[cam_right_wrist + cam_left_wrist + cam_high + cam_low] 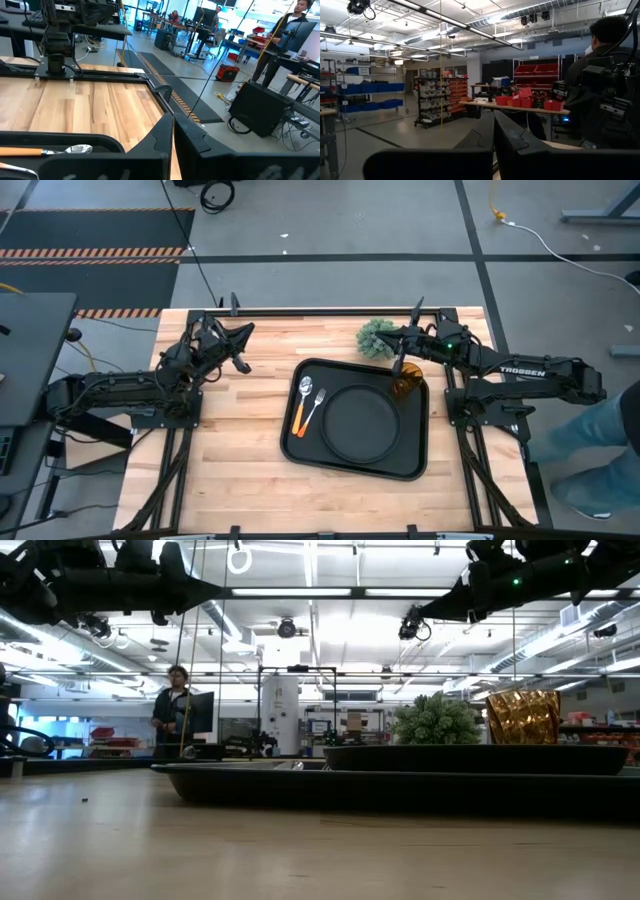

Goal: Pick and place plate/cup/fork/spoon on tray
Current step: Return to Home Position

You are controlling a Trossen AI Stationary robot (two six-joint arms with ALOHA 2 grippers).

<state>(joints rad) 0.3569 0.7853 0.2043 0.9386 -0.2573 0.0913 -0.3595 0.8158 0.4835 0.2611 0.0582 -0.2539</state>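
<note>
The matte black plate [360,423] lies on the black tray [414,467]; orange-handled fork [302,416] and spoon [305,392] at its left, amber cup [406,383] at its far right corner. Both jaws closed, empty.

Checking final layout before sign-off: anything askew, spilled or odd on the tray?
Nothing stands out. Plate lies flat in the tray, fork and spoon side by side beside it, cup upright in the tray's corner.
</note>
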